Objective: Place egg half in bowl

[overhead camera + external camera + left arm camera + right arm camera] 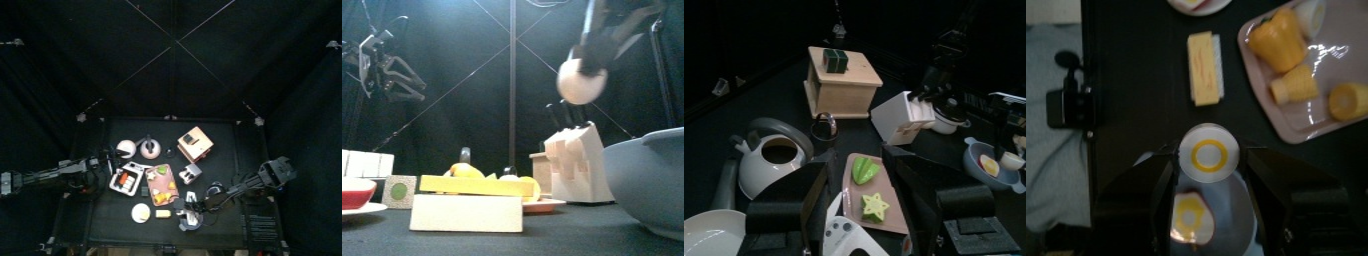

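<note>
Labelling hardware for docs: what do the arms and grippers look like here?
Both arms are black, jointed and slim. The left gripper has two broad, blocky black jaws with flat faces. The right gripper has two dark, rounded jaws. Loose cables are discernible.

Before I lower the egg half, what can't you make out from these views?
- Bowl: right wrist view, mostly hidden behind the right end effector and the egg half; its rim is cut by the bottom edge.
- Bowl in front view: cut off by the right edge, inside hidden.
- Top view: the egg half is too small to tell from the arm.
- Left end effector: rests apart; its jaw tips are cut off.
</note>
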`<action>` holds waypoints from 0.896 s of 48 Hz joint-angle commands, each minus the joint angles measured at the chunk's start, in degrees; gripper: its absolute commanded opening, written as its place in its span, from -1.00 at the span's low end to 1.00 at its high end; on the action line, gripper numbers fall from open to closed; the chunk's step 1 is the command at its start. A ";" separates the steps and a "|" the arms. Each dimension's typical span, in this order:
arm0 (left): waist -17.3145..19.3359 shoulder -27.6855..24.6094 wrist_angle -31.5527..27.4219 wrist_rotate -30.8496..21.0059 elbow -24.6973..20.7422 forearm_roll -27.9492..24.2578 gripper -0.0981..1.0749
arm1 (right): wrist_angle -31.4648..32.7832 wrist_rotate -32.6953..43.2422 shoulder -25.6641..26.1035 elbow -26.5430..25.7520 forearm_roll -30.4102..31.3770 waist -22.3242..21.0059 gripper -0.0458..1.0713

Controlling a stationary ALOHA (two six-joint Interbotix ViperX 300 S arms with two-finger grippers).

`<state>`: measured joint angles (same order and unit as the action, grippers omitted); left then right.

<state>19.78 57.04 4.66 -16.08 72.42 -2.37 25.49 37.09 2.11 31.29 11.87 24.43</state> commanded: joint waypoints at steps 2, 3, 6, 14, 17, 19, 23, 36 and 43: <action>0.00 -0.09 0.44 0.09 -0.70 0.09 0.54 | -0.62 0.18 1.85 0.44 -2.72 -0.26 0.25; -0.18 -0.09 0.44 0.09 -0.70 0.00 0.54 | -0.62 0.18 1.67 0.53 -3.08 -0.35 0.25; -0.18 -0.09 0.44 0.09 -0.70 0.00 0.54 | -0.62 0.18 1.49 0.88 -3.96 -0.53 0.25; 0.00 -0.09 0.44 0.09 -0.53 0.09 0.54 | -1.76 0.09 1.49 1.05 -4.31 -0.62 0.29; -0.18 -0.09 0.35 0.09 -0.44 0.09 0.54 | -2.11 0.09 1.41 1.05 -4.31 -0.62 0.34; -0.18 -0.09 0.35 0.09 -0.44 0.09 0.54 | -2.20 0.09 1.41 1.05 -4.31 -0.62 0.38; -0.18 -0.09 0.35 0.09 -0.53 0.09 0.54 | -2.20 0.09 1.32 1.05 -4.31 -0.62 0.50; 0.00 -0.09 0.44 0.00 -0.35 0.09 0.54 | -1.58 0.09 1.05 0.97 -4.31 -0.62 0.67; -0.18 -0.09 0.44 -0.09 -0.26 0.09 0.54 | -0.88 0.09 1.05 0.88 -4.22 -0.70 0.67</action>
<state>19.78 57.04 4.66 -16.08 72.86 -2.29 24.35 37.27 2.02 32.96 7.65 23.91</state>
